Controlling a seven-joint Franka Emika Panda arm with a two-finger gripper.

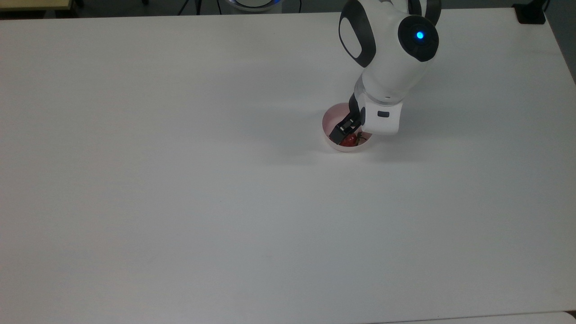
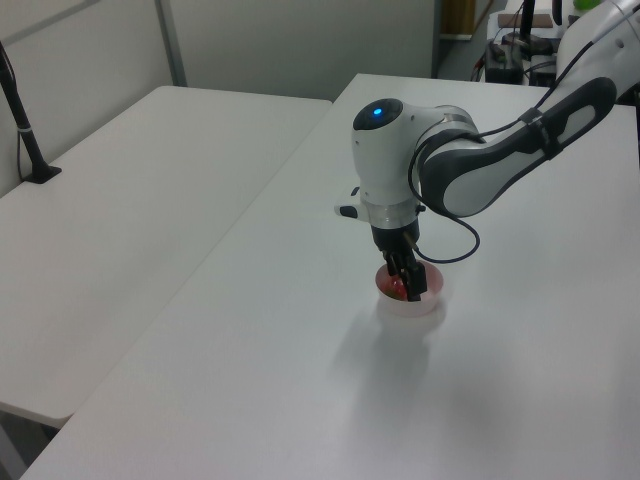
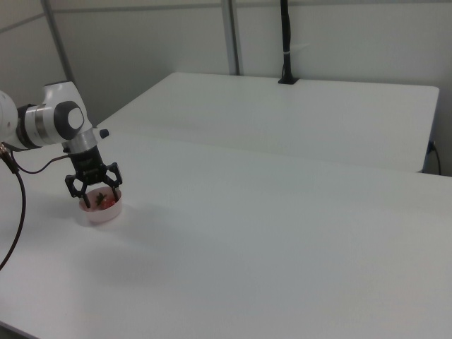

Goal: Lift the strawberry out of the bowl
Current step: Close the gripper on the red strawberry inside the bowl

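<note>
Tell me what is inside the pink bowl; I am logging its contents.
A red strawberry with green leaves lies in the bowl. The open claw reaches in around it, hiding part of the bowl's floor.

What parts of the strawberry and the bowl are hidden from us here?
- Strawberry: in the top view, one dark finger covers its left half; whether the fingers touch it cannot be told.
- Strawberry in the left view: partly behind the gripper.
- Bowl: its right rim sits under the white hand in the top view.
- Bowl's bottom: hidden by its wall in the right view.

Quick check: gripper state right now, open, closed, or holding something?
Gripper: open, fingers spread either side of the strawberry in the bowl; nothing held yet.
</note>
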